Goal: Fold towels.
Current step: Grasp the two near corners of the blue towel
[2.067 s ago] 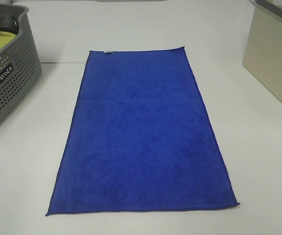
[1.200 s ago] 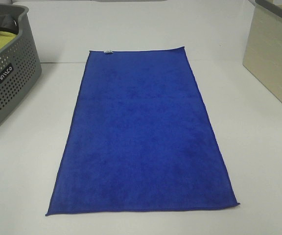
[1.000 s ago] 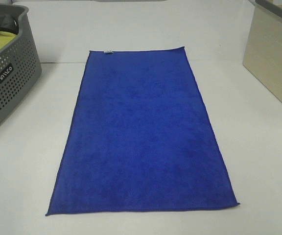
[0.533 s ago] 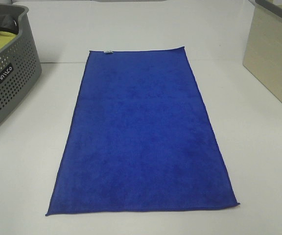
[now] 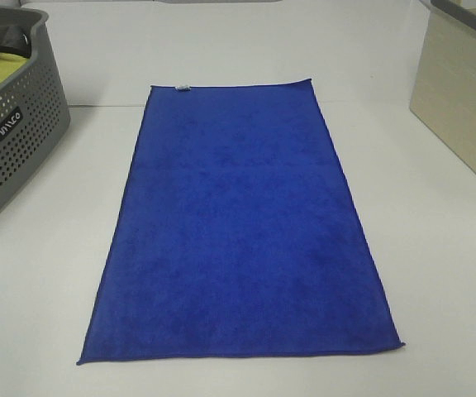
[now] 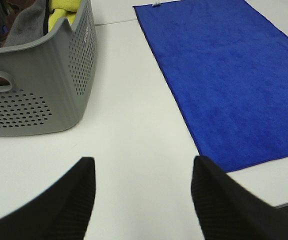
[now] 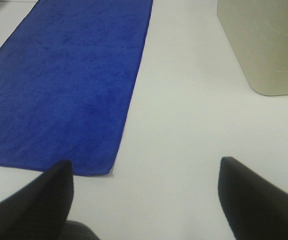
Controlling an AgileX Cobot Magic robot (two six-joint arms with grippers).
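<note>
Left fingers [image 6: 64, 205] apart above white table [image 6: 129, 130]

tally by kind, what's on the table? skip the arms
Blue towel: 1
Grey basket: 1
Beige bin: 1
Cloths in basket: at least 3 visible, yellow-green cloth, dark grey cloth and brown cloth
Total: at least 6

place: lab-style laundry bench | white table [image 5: 436, 273], grey perforated basket [image 5: 15, 141], beige bin [image 5: 461, 99]
</note>
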